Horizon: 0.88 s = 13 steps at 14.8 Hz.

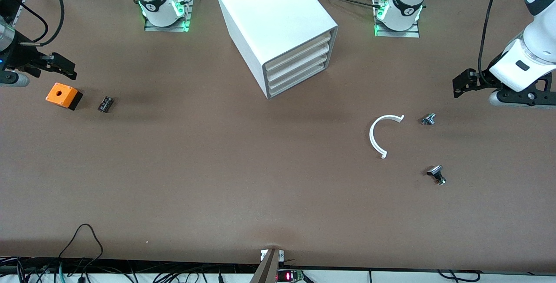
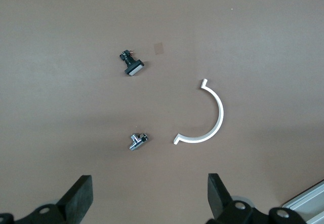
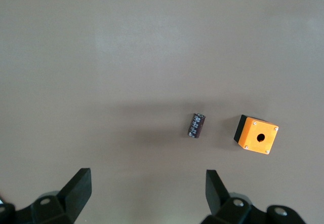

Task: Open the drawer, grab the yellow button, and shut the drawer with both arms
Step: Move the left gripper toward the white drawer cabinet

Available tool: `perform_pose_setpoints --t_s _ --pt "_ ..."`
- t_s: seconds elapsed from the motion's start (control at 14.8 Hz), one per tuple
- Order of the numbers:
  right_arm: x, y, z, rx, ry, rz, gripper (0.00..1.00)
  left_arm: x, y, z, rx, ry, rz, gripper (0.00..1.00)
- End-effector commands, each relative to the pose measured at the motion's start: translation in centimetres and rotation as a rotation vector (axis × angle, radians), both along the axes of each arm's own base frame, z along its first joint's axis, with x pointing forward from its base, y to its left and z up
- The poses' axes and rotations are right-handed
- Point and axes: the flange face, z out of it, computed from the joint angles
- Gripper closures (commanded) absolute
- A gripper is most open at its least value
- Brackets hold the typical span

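Observation:
The white cabinet [image 1: 278, 18] stands at the middle of the table, close to the arms' bases. Its four slat-front drawers [image 1: 299, 64] are all pushed in, and I cannot tell which one is the task's drawer. The button is out of view. My left gripper [image 1: 461, 84] hangs open over the table at the left arm's end, with nothing between its fingers [image 2: 150, 188]. My right gripper [image 1: 61, 68] hangs open and empty at the right arm's end [image 3: 149, 183], over bare table beside the orange box.
An orange box with a hole [image 1: 63, 95] [image 3: 257, 134] and a small black ribbed block [image 1: 105, 104] [image 3: 197, 125] lie under the right gripper's area. Near the left gripper lie a white curved strip [image 1: 382, 135] [image 2: 210, 122], a small metal part [image 1: 428, 119] [image 2: 136, 141] and a black-capped part [image 1: 436, 174] [image 2: 131, 64].

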Motion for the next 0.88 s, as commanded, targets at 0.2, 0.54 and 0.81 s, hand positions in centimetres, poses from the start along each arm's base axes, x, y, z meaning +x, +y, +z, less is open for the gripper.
perform_pose_setpoints --t_s 0.2,0.54,0.81 --pt "-0.7 -0.04 0.28 0.014 -0.011 0.009 0.0 1.14 -0.86 1.37 -0.026 0.007 -0.032 0.0" --pt "-0.72 -0.09 0.16 0.018 -0.005 0.013 0.0 1.16 -0.84 1.4 -0.024 0.009 -0.032 0.0" --pt "-0.8 -0.02 0.26 0.016 -0.002 0.017 0.0 1.16 -0.67 1.39 -0.026 0.011 -0.032 0.0"
